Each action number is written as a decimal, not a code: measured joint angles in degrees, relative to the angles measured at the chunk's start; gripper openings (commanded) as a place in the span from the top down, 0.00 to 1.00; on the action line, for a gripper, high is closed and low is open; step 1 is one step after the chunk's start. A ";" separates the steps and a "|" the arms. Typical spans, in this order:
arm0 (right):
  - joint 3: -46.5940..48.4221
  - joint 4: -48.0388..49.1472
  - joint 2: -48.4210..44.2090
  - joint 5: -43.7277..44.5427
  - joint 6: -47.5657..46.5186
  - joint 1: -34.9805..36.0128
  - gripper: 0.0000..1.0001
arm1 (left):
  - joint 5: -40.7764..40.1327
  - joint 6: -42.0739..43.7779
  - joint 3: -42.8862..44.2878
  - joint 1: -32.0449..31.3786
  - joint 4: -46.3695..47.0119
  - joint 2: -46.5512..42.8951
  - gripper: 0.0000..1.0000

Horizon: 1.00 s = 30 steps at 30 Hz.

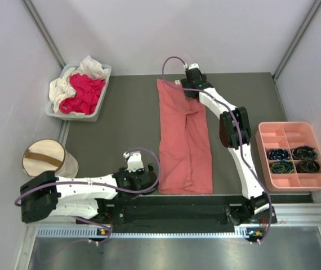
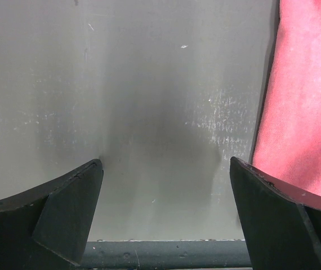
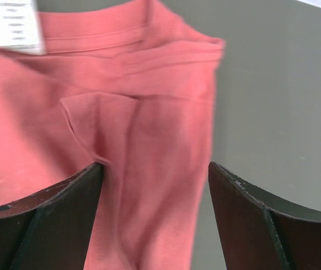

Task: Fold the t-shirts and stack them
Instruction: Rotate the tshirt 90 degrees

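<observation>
Status, 2 arms.

Pink shirt [image 1: 186, 140] lies flat in the middle of the tabletop [image 1: 121, 124], folded into 1 long narrow strip. Collar end is far from my bases, hem end near them. A folded-in flap shows just below the collar in the right wrist view.

Right arm is stretched out to the far end. Right jaws are apart, hanging over the collar's right corner. Cloth fills most of the gap between them in the wrist view, with tabletop to the right of it. White label [image 3: 14, 25] sits at the top left of that view. The picture is blurred, so I can't tell if the tips touch cloth. Nothing looks pinched.

Left arm lies low along the near edge. Left jaws are wide apart, holding nothing, only tabletop between them. They sit just left of the strip's near left corner. In the wrist view the shirt's edge runs down the right side and passes behind 1 tip. Contact there: can't tell.

Other 2 shirts: red shirt [image 1: 84, 93] and white shirt [image 1: 62, 90] are bunched together, unfolded, in a grey tub [image 1: 73, 117] at the far left. The white one drapes over the tub's left rim.

Also there:
- A round cream fabric bin [image 1: 45, 160] with a brown strap [image 1: 42, 159], off the tabletop's left edge, just beyond my left arm.
- A pink tray [image 1: 273, 136] on the right, beside my right arm, with dark coils [image 1: 279, 153] in 4 of its compartments.
</observation>
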 measured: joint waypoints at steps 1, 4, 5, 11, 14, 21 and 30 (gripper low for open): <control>-0.04 0.02 0.00 1.40 0.00 0.00 0.24 | -0.02 0.02 0.00 0.00 0.00 0.00 0.01; -0.09 0.11 0.00 6.54 0.02 0.00 0.24 | -0.02 0.00 0.00 0.00 0.00 0.00 0.01; -0.09 0.15 0.00 8.59 0.02 0.00 0.24 | -0.02 0.00 0.00 0.00 0.00 0.00 0.01; -0.17 0.26 0.00 20.09 0.98 -0.59 0.24 | -0.02 0.02 0.00 0.00 0.00 0.00 0.01; -2.23 0.33 -0.79 23.76 3.39 -1.55 0.24 | -0.04 0.02 0.00 0.00 0.00 0.00 0.01; -11.50 0.57 -5.66 24.15 7.32 -4.33 0.23 | -0.07 0.09 0.00 0.00 0.04 0.04 0.01; -15.91 4.87 -14.64 11.17 8.76 -4.50 0.20 | -0.90 0.26 0.13 0.00 0.11 0.90 0.01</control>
